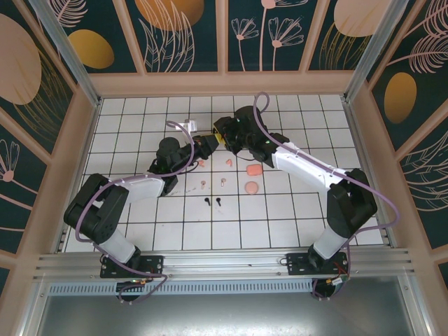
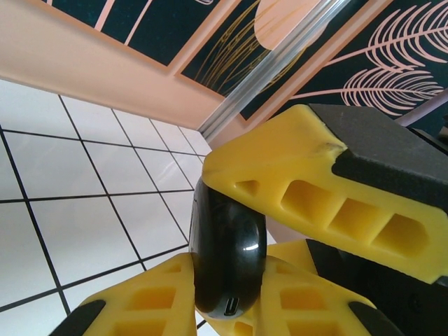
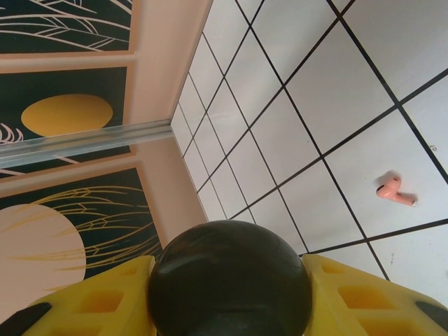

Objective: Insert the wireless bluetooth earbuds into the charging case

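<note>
A glossy black charging case (image 2: 227, 245) is held up off the tiles, its port end toward the left wrist camera. My left gripper (image 2: 227, 283) is shut on its broad faces, and my right gripper (image 3: 231, 297) is shut on the same case (image 3: 231, 276) from the other way. The two grippers (image 1: 208, 144) (image 1: 219, 138) meet at the table's back middle. On the tiles below lie a coral-pink earbud pair (image 1: 201, 163) (image 1: 229, 162), a pale pair (image 1: 203, 185) (image 1: 222, 183) and a black pair (image 1: 207, 201) (image 1: 218, 201). One coral earbud (image 3: 395, 193) lies on its side.
Two rounded coral-pink pieces (image 1: 254, 170) (image 1: 251, 187) lie right of the earbuds. A small white object (image 1: 186, 126) sits behind the left gripper. The peach back wall (image 1: 224, 84) and side walls enclose the tiled table.
</note>
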You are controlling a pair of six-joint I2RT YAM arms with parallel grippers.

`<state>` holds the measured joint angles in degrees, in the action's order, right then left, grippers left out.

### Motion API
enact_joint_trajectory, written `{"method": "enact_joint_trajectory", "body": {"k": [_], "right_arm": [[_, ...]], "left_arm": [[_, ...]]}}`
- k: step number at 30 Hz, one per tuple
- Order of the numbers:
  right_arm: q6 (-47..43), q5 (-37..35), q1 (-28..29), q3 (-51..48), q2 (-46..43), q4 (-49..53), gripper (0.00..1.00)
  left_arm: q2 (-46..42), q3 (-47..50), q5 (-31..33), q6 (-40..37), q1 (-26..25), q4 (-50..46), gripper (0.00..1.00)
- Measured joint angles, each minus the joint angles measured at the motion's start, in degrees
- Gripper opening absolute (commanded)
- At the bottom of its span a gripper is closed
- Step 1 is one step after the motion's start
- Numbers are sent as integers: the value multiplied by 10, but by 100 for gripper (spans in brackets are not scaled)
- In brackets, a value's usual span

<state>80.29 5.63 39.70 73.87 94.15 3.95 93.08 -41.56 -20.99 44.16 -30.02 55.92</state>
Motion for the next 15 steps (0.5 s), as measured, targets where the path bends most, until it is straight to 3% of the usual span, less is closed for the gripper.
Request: {"method": "enact_joint_trajectory", "body": {"k": [2, 5, 7, 15], "right_arm": [[0, -3, 0, 0, -1, -2, 43], [2, -7, 0, 0, -3, -5, 74], [-4, -6, 0, 0, -7, -7, 84], [-80, -25, -34, -33, -104, 6, 89]], "left_arm": [[1, -3, 0, 0, 0, 0, 3], [1, -7, -2, 0, 0, 1, 0], [1, -12, -2, 4, 0, 1, 0], [1, -21, -16, 5, 0, -16, 0]]}}
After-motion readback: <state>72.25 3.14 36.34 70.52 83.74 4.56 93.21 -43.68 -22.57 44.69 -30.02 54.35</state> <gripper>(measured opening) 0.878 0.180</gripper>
